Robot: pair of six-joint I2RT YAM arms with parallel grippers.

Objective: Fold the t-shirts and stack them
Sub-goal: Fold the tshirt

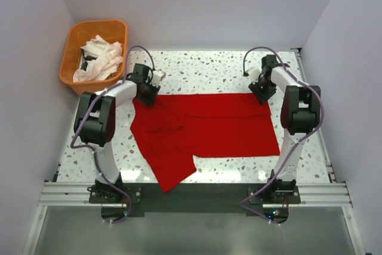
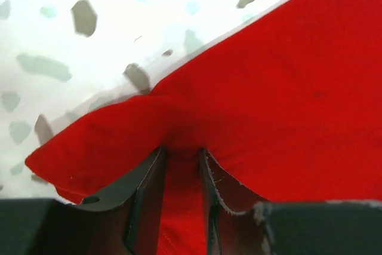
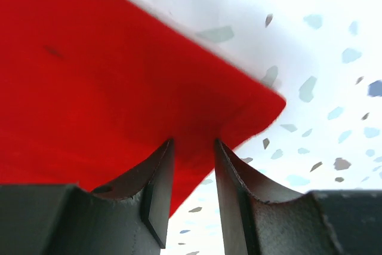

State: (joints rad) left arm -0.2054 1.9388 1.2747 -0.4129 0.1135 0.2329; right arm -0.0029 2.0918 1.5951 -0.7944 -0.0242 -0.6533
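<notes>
The red t-shirt (image 1: 209, 129) lies spread on the speckled table (image 1: 209, 67), its far edge stretched straight between the two grippers and one part trailing toward the near edge. My left gripper (image 1: 146, 95) is at the far left corner. In the left wrist view the red t-shirt (image 2: 268, 88) puckers into the narrow gap of that gripper (image 2: 182, 150), which is part open. My right gripper (image 1: 261, 95) is at the far right corner. There the jaws (image 3: 194, 143) are part open at the corner of the red t-shirt (image 3: 107, 88). White t-shirts (image 1: 98, 58) lie crumpled in the basket.
An orange plastic basket (image 1: 68, 58) stands off the table's far left corner, beside the left arm. White walls close in the back and both sides. Speckled tabletop shows beyond the shirt's far edge and to its right (image 1: 298, 147).
</notes>
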